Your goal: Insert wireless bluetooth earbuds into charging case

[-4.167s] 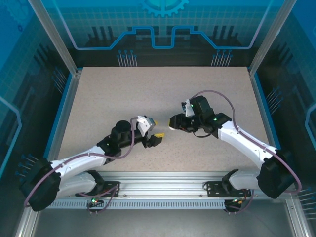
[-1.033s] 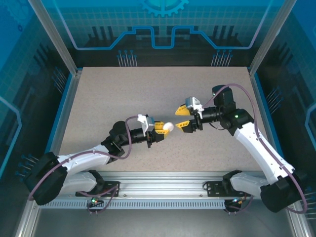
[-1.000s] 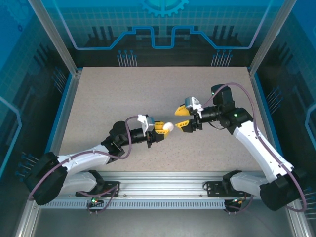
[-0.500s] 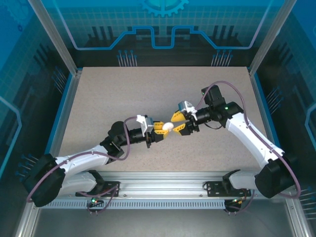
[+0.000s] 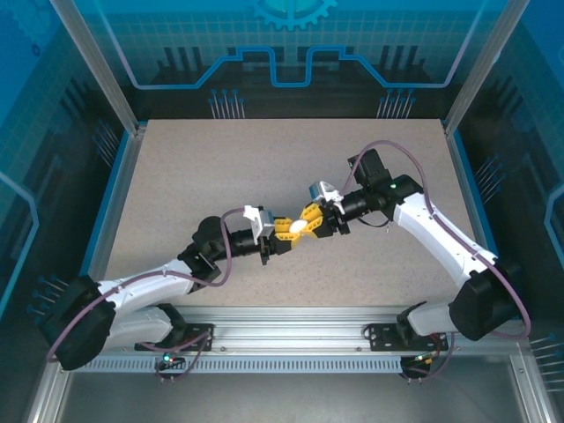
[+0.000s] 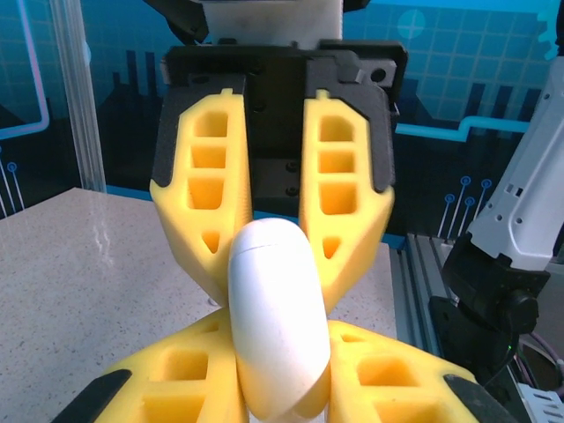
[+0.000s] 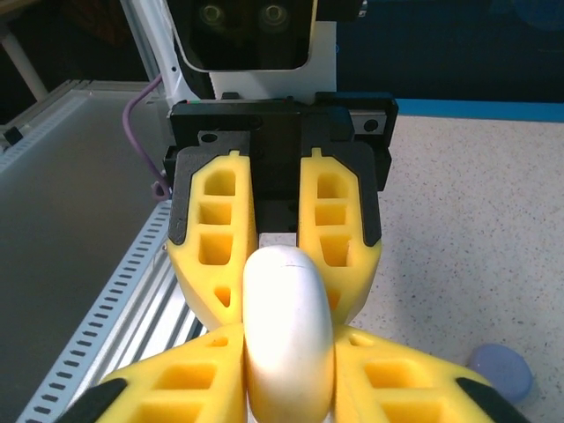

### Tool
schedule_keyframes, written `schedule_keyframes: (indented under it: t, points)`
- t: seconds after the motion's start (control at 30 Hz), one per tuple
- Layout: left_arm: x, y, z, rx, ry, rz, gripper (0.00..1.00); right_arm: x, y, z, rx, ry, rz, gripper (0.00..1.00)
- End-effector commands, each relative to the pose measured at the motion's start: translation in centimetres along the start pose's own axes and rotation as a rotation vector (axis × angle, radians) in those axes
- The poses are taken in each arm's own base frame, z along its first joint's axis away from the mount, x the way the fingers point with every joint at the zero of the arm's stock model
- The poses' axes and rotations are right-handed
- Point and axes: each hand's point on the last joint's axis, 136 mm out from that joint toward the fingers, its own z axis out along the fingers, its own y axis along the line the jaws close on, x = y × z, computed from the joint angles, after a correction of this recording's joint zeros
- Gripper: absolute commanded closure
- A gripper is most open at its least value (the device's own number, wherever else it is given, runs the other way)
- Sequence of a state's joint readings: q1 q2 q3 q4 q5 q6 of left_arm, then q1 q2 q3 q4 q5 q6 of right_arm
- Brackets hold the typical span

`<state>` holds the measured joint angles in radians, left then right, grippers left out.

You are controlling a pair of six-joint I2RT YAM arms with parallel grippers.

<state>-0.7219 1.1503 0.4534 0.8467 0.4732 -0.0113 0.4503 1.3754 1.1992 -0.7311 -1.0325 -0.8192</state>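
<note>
Now | left claw [image 5: 285,227] clamps charging case [image 5: 300,226] | right claw [image 5: 311,222] grips its opposite end | long axis runs between claws

The left gripper [image 5: 283,229] and right gripper [image 5: 312,218] meet tip to tip, both arms reaching inward. Each clamps the same white case [image 5: 298,226].

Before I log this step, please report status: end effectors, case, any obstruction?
Left end effector shut on white case. Right end effector shut on same case. Pale purple disc on table, well apart.
</note>
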Motion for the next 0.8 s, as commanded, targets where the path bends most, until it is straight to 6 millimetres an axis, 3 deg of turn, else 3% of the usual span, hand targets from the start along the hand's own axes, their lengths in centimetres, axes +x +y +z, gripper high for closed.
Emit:
schedule_keyframes:
  t: [0.0, 0.13, 0.33, 0.4, 0.6, 0.77]
  points:
    - [-1.6, -0.3, -0.1, 0.010, -0.037, 0.046, 0.88, -1.0, 0.9, 0.1, -0.046, -0.024, -0.017, 0.84]
    - [-1.4, 0.0, -0.3, -0.012, -0.019, 0.050, 0.86, -1.0, 1.3, -0.1, -0.051, -0.008, -0.012, 0.89]
    - [-0.4, 0.5, -0.7, -0.053, 0.064, 0.062, 0.46, 0.4, 1.5, -0.5, 0.022, 0.100, -0.003, 0.89]
    - [0.3, 0.4, -0.9, -0.053, 0.125, 0.080, 0.38, 1.5, 1.5, -0.6, 0.061, 0.183, -0.004, 0.88]
    - [2.4, -0.6, -2.3, -0.011, 0.300, 0.152, 0.37, 3.9, 1.7, -0.3, 0.137, 0.402, -0.033, 0.88]
    - [3.3, -1.3, -2.7, 0.034, 0.356, 0.176, 0.37, 4.4, 1.9, 0.2, 0.153, 0.470, -0.062, 0.88]
